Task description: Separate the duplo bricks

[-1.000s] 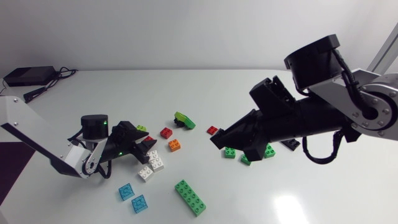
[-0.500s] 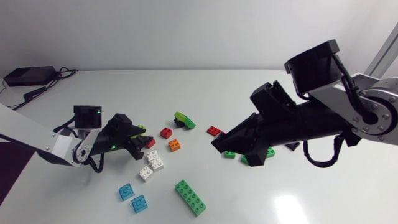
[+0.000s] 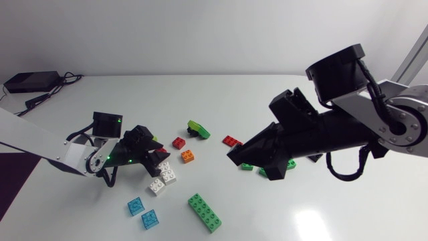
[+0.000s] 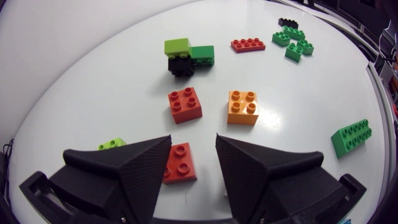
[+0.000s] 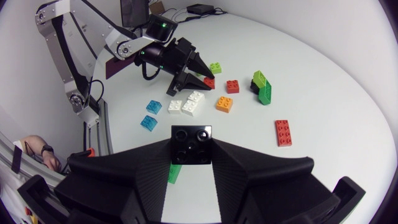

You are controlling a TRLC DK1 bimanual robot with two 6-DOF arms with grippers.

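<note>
In the left wrist view my left gripper [image 4: 193, 140] stands open low over the table, its fingers on either side of a small red brick [image 4: 180, 163]. A gap shows between that brick and one finger. A lime brick [image 4: 112, 144] lies just outside the other finger. Ahead of it lie a red 2x2 brick [image 4: 185, 104], an orange 2x2 brick [image 4: 242, 107] and a lime, green and black stack [image 4: 188, 55]. My right gripper [image 5: 192, 149] hangs above the table, shut on a black 2x2 brick [image 5: 191, 135]. From above, the left gripper [image 3: 158, 158] is by the white bricks [image 3: 164, 175].
Two blue bricks [image 3: 136, 205] and a long green brick [image 3: 204, 212] lie near the front. A flat red brick [image 3: 230, 140] and several green bricks [image 3: 247, 165] sit under my right arm [image 3: 321, 134]. A black box [image 3: 30, 82] with cables rests at the far left corner.
My left gripper has shifted towards the small red brick and its fingers have drawn closer together. The right arm has held its place with the black brick.
</note>
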